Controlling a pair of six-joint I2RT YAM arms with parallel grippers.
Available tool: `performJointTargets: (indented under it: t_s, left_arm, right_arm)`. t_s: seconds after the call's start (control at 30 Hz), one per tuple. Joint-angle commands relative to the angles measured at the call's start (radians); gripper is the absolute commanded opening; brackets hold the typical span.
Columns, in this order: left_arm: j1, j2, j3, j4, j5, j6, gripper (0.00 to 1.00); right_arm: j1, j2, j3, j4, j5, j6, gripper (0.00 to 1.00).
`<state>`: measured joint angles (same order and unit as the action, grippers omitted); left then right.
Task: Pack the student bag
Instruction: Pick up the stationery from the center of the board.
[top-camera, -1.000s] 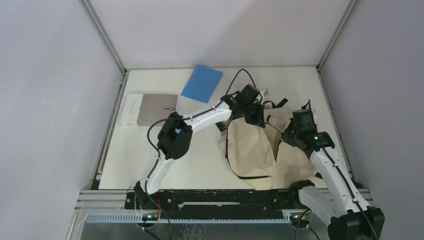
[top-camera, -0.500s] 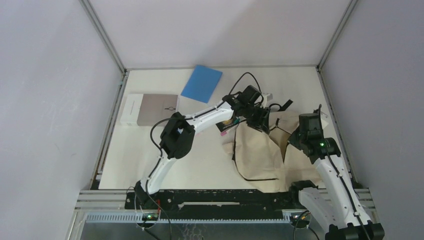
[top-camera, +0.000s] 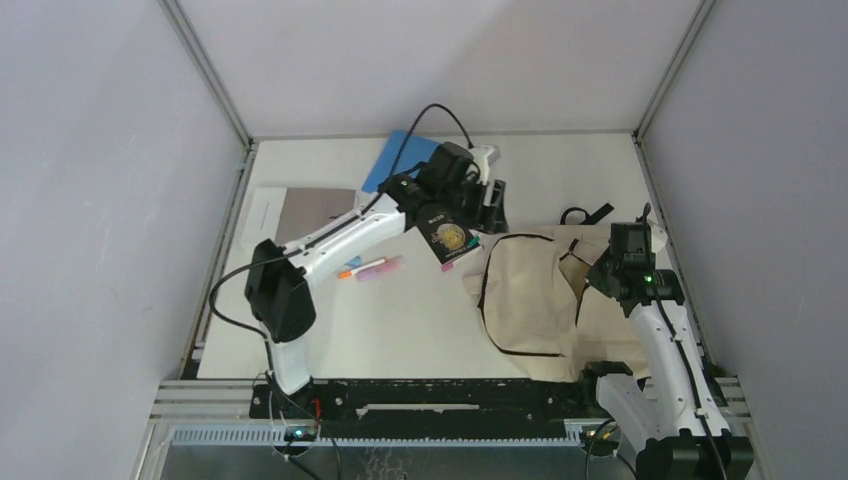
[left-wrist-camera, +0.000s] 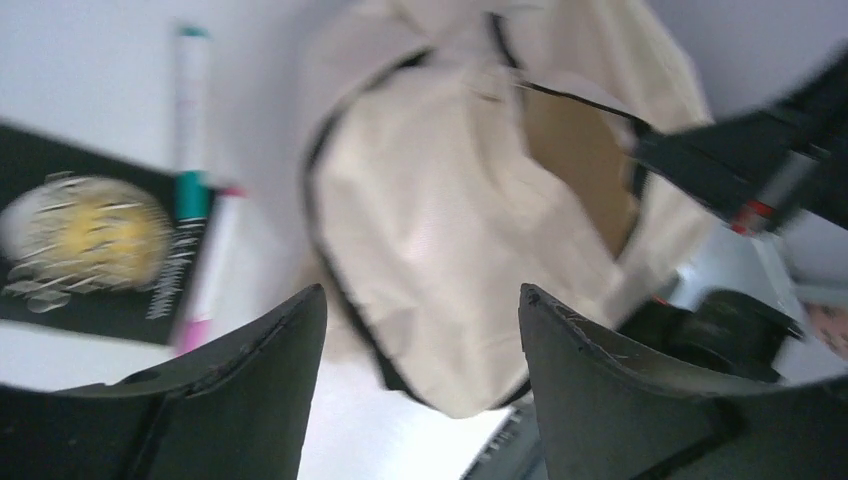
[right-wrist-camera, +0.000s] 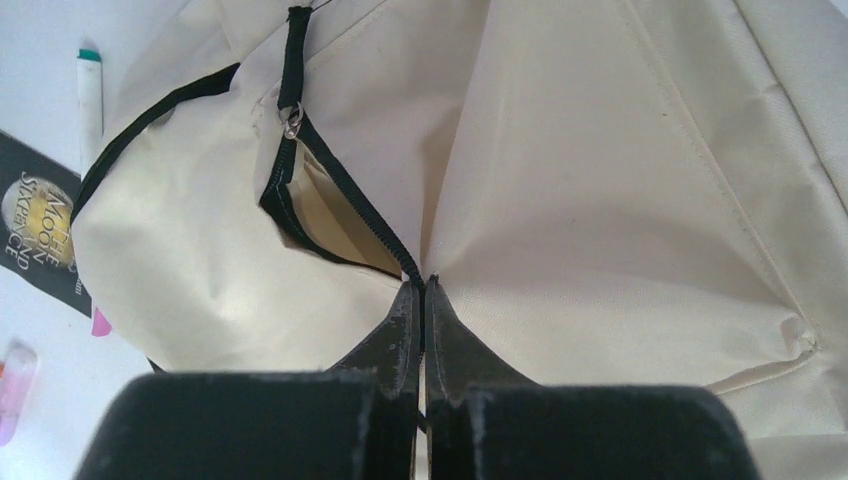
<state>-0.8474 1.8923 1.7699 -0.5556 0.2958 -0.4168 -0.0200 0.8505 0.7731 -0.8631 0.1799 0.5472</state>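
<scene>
Right tool (right-wrist-camera: 422, 292) pressed together, pinching student bag (right-wrist-camera: 600, 180) fabric, apparently at the zipper edge. Left tool (left-wrist-camera: 418, 310) spread, empty, over bench (top-camera: 400, 325) near black book (top-camera: 447, 240).

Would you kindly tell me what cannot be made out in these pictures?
Inside of the bag: right wrist view, only a slit shows by the zip; fabric hides the rest.
Title of the book: blurred in the left wrist view, cut by the left edge in the right wrist view.
The blue folder: top view, partly under the left arm.
</scene>
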Motion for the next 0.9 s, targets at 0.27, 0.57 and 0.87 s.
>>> performJointTargets:
  t_s: [0.27, 0.57, 0.87]
  left_arm:
    - [0.060, 0.185, 0.049, -0.058, -0.407, 0.217, 0.64]
    - [0.078, 0.441, 0.360, -0.081, -0.385, 0.237, 0.63]
    - [0.085, 0.637, 0.562, -0.121, -0.315, 0.225, 0.66]
  right_arm:
    - [-0.006, -0.013, 0.036, 0.079, -0.074, -0.044, 0.00]
    - [-0.005, -0.030, 0.029, 0.082, -0.102, -0.043, 0.00]
    - [-0.004, -0.046, 0.016, 0.090, -0.119, -0.039, 0.00]
